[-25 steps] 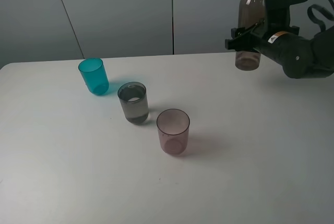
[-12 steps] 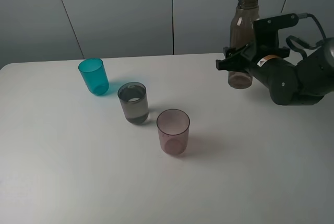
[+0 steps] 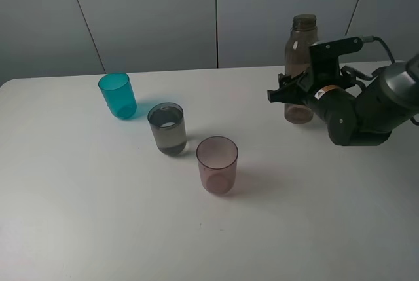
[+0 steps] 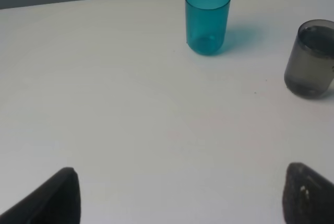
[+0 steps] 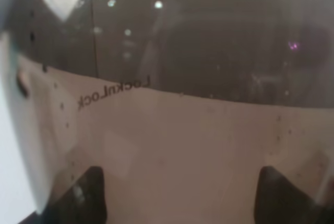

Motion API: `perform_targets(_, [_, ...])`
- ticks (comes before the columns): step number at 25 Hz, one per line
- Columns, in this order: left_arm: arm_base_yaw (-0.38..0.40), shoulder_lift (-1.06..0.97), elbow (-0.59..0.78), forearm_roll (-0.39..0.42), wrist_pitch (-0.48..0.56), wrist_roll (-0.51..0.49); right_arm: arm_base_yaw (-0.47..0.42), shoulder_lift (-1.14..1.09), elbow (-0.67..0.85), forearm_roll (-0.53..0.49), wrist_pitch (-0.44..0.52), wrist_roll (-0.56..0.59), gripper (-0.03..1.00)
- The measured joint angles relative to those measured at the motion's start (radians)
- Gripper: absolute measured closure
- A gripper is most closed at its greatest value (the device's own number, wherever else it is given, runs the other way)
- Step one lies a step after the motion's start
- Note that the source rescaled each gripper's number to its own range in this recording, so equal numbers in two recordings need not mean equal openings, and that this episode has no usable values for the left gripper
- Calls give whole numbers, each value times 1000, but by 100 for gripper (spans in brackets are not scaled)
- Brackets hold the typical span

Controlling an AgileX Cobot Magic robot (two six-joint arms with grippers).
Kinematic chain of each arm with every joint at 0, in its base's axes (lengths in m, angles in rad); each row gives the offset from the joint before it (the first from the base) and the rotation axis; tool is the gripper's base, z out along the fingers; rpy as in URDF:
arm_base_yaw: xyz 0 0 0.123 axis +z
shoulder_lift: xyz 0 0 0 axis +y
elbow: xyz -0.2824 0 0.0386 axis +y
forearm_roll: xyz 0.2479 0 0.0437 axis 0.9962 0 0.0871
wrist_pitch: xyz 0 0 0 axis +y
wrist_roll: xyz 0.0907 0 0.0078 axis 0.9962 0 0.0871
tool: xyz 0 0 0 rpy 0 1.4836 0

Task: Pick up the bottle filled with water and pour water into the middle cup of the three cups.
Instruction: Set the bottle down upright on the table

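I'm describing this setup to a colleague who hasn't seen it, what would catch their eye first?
Probably the right gripper clasping the tall smoky bottle, upright at the table's far right. Next, the diagonal row of three cups: teal cup farthest back, grey middle cup with water in it, pinkish cup nearest.

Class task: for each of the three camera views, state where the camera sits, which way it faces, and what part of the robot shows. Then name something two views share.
Exterior high: mounted high off the arms, looking down at the table; shows the right gripper around the bottle.
Left wrist: on the left arm, looking across the table; shows the left gripper's two fingertips.
Right wrist: on the right arm, pressed close to the bottle; its fingertips show.
Shared: exterior and left wrist both show the teal cup and grey cup.
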Motion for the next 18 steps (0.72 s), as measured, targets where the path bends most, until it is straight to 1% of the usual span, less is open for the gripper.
perform_targets(5, [0,0,0,0,0,0,0,33,-31,10,-41,0,96])
perform_targets(12, [0,0,0,0,0,0,0,77,-35,31,-146,36,96])
perform_targets(18, [0,0,0,0,0,0,0,125,-89,48,-157,57,96])
